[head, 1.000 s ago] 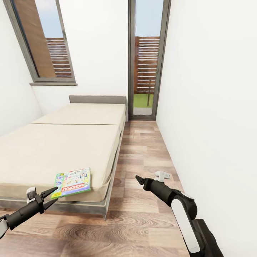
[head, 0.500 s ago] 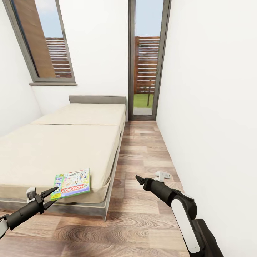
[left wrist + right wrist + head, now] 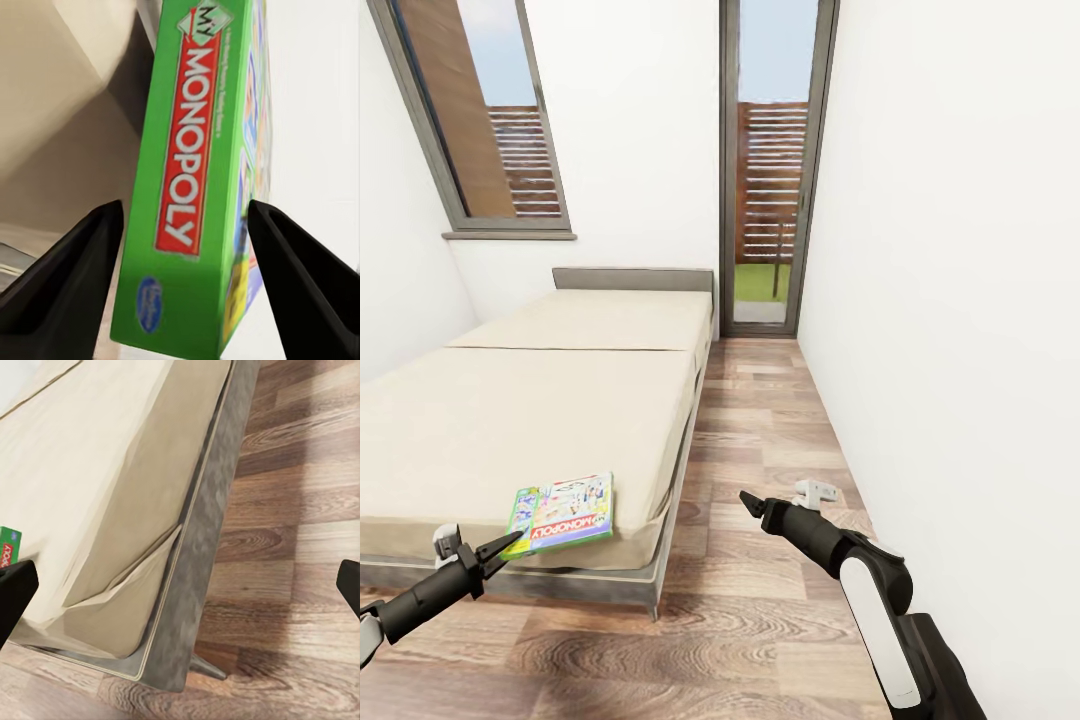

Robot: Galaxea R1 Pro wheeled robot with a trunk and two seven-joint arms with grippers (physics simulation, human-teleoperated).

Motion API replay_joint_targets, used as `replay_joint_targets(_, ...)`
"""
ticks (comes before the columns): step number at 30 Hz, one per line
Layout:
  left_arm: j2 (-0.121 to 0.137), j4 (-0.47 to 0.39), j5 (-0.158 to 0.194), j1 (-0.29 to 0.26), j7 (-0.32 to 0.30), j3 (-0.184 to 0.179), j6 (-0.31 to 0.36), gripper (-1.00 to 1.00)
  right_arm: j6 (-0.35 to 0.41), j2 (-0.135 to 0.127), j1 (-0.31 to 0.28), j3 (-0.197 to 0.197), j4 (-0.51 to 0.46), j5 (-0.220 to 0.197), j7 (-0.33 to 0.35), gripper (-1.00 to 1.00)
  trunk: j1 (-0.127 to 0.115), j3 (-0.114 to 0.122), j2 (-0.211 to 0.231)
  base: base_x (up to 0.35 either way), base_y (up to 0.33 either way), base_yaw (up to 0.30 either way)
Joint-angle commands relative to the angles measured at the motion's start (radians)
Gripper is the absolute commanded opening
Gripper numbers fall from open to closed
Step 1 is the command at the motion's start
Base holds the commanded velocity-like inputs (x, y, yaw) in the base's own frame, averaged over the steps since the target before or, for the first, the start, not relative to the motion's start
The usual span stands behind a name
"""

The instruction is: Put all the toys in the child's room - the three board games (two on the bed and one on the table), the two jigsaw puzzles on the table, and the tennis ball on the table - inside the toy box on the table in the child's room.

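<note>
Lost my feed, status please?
Left gripper closed, fingers gripping Monopoly box on bed corner. Right gripper idle over floor. Nothing blocking.

We see the bed (image 3: 550, 400), a plain beige mattress on a dark grey frame, standing on the wood-plank floor (image 3: 760, 620). At its near corner lies the Monopoly box (image 3: 568, 512), flat, reaching the mattress edge.

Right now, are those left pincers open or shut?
Shut: the left gripper's black fingers grip the Monopoly box by its sides.
</note>
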Motion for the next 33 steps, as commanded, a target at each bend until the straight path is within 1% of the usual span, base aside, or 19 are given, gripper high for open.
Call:
replay_joint_targets(1, 0.001, 0.001, -0.003, 0.000, -0.001, -0.005, 0.002, -1.00, 0.005, 0.000, -0.001, -0.001, 0.000, -0.002, -0.001, 1.00, 0.000, -0.001, 0.000, 0.000, 0.000, 0.000)
replay_joint_targets(12, 0.001, 0.001, -0.001, 0.000, -0.006, -0.006, 0.001, -1.00, 0.005, 0.000, -0.001, -0.001, 0.000, -0.002, -0.001, 1.00, 0.000, -0.001, 0.000, 0.000, 0.000, 0.000)
replay_joint_targets(24, 0.001, 0.001, -0.001, 0.000, -0.006, -0.007, 0.002, -1.00, 0.005, 0.000, -0.001, -0.001, -0.001, -0.002, 0.000, 1.00, -0.006, 0.045, 0.002, 0.000, 0.000, 0.000)
replay_joint_targets(33, 0.001, 0.001, -0.001, 0.000, -0.006, -0.007, 0.001, -1.00, 0.005, 0.000, -0.001, -0.003, 0.000, -0.010, 0.001, 1.00, -0.040, 0.074, 0.065, 0.000, 0.000, 0.000)
